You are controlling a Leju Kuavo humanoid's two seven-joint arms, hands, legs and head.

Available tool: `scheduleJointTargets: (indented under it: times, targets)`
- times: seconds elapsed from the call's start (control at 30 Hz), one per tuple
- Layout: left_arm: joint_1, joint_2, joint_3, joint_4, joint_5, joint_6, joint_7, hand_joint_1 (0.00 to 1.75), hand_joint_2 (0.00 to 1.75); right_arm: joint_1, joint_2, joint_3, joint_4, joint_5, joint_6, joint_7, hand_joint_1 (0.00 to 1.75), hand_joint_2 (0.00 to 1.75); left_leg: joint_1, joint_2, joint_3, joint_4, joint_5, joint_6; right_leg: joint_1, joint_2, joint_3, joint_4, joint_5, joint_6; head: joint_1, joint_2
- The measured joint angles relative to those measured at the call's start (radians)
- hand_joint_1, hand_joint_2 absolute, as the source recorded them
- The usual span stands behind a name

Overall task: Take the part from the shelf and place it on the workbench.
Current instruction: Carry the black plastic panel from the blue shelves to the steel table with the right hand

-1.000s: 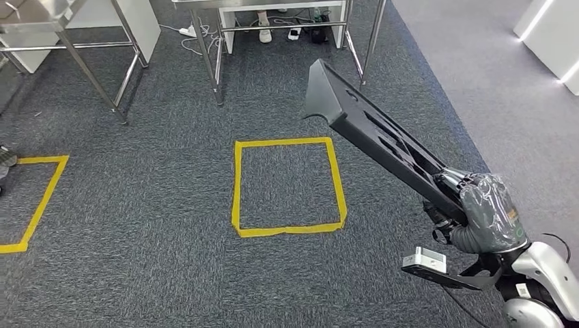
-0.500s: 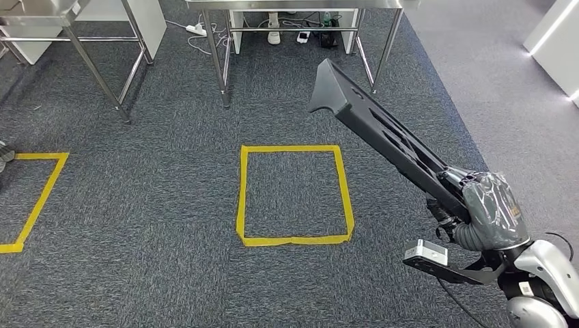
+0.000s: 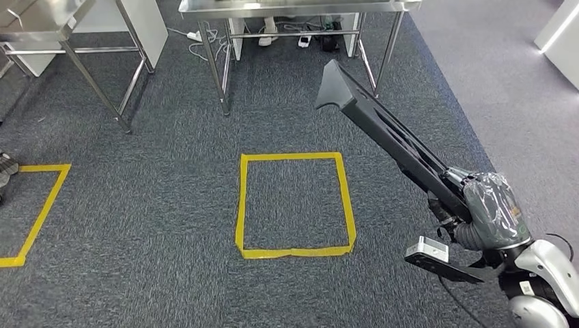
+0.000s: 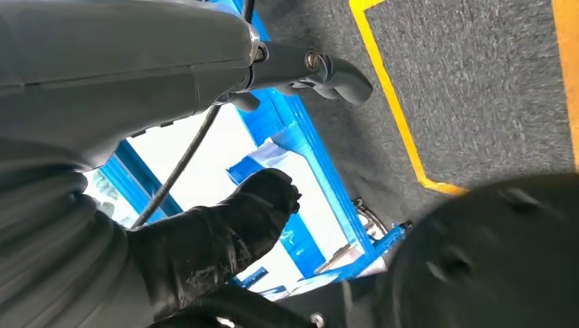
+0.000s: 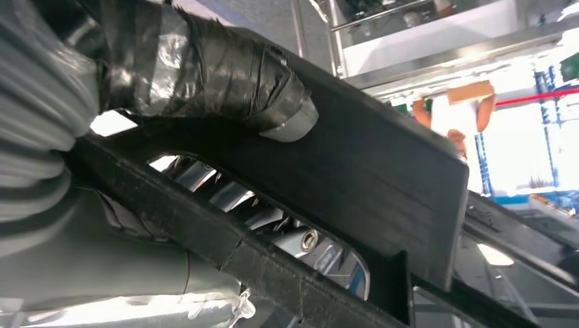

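Note:
My right hand [image 3: 490, 213], wrapped in clear film, grips one end of the long black plastic part [image 3: 389, 137]. The part slants up and away from the hand over the carpet, and its flared far end points toward a steel workbench [image 3: 287, 7] at the top. In the right wrist view the taped thumb [image 5: 205, 61] presses on the part's flat black face [image 5: 382, 164]. My left hand [image 4: 225, 232] hangs by my side with its dark fingers loosely apart and nothing in them.
A square of yellow tape [image 3: 341, 198] marks the grey carpet in front of the workbench. A second taped square [image 3: 41, 205] lies at the left. Another steel table [image 3: 89, 68] stands at the back left. Cables and a power strip [image 3: 194, 35] lie under the benches.
The whole picture has slid down a little, and more of the workbench top has come into view. My right hand still holds the part the same way.

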Motion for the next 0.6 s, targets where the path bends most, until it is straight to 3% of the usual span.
scheduleJointTargets:
  times: [0.03,0.07,0.13,0.17,0.2,0.33,0.37,0.43,0.5,0.57,0.6]
  targets:
    - [0.001,0.0,0.0,0.0,0.001,0.0,0.0,0.0,1.75,0.0,0.0,0.0,0.001,0.0,0.003,0.0,1.75,1.75,0.001,0.0,-0.032,0.027,0.014,-0.001,0.0,0.0,0.01,0.0,-0.009,0.0,0.0,0.0]
    - [0.003,-0.001,0.0,0.0,0.002,-0.001,0.0,0.0,1.75,0.0,0.0,0.0,0.001,-0.001,0.006,0.001,1.75,1.75,0.002,0.0,-0.045,0.013,0.05,-0.001,0.0,0.001,0.022,0.0,-0.018,0.001,0.0,0.0]
    - [0.007,-0.001,0.0,0.0,0.002,-0.001,0.0,0.0,1.75,0.0,0.0,0.0,0.002,-0.002,0.01,0.001,1.75,1.75,0.005,0.0,-0.021,-0.102,0.15,0.003,0.0,0.003,0.047,0.0,-0.038,0.006,0.0,0.0]
    - [0.009,-0.001,0.0,0.0,0.002,-0.002,0.0,0.0,1.75,-0.001,0.001,0.0,0.002,-0.003,0.012,0.002,1.75,1.75,0.003,0.0,-0.001,-0.158,0.18,0.005,0.0,0.005,0.055,0.0,-0.048,0.011,0.0,0.0]
    - [0.009,-0.001,0.0,0.0,0.002,-0.002,-0.001,0.0,1.75,-0.002,0.001,0.0,0.002,-0.004,0.014,0.002,1.75,1.75,-0.001,0.0,0.016,-0.198,0.189,0.01,0.0,0.006,0.06,-0.002,-0.056,0.017,0.0,0.0]
    - [0.005,-0.001,0.0,0.001,0.005,-0.003,-0.003,0.0,1.75,-0.006,0.002,-0.001,0.005,-0.005,0.022,0.004,1.75,1.75,-0.01,-0.001,0.054,-0.245,0.16,0.038,-0.004,0.005,0.08,0.01,-0.06,0.042,0.0,0.0]
    - [0.005,-0.001,0.0,0.001,0.005,-0.003,-0.004,0.0,1.75,-0.008,0.002,-0.001,0.005,-0.006,0.023,0.004,1.75,1.75,-0.009,-0.001,0.068,-0.251,0.155,0.044,-0.006,0.004,0.069,0.035,-0.062,0.045,0.0,0.0]
    - [0.006,-0.001,-0.001,0.001,0.005,-0.005,-0.007,0.0,1.75,-0.014,0.002,-0.001,0.007,-0.006,0.024,0.006,1.75,1.75,-0.008,-0.001,0.092,-0.258,0.144,0.054,-0.006,0.002,0.004,0.136,-0.083,0.047,0.001,0.0]
    - [0.006,-0.002,-0.002,0.001,0.005,-0.007,-0.01,0.0,1.75,-0.018,0.002,-0.001,0.01,-0.007,0.027,0.011,1.75,1.75,-0.009,-0.002,0.11,-0.259,0.126,0.059,-0.004,0.002,-0.092,0.25,-0.125,0.048,0.001,0.0]
    - [0.006,-0.003,-0.003,0.001,0.005,-0.008,-0.011,0.0,1.75,-0.019,0.004,0.0,0.015,-0.007,0.03,0.015,1.75,1.75,-0.01,-0.004,0.136,-0.259,0.104,0.057,-0.004,0.002,-0.148,0.271,-0.139,0.048,0.001,0.0]
    - [0.006,-0.003,-0.004,0.001,0.005,-0.009,-0.012,0.0,1.75,-0.019,0.004,0.0,0.016,-0.007,0.03,0.015,1.75,1.75,-0.01,-0.006,0.154,-0.259,0.092,0.056,-0.003,0.002,-0.151,0.234,-0.116,0.046,0.001,0.0]
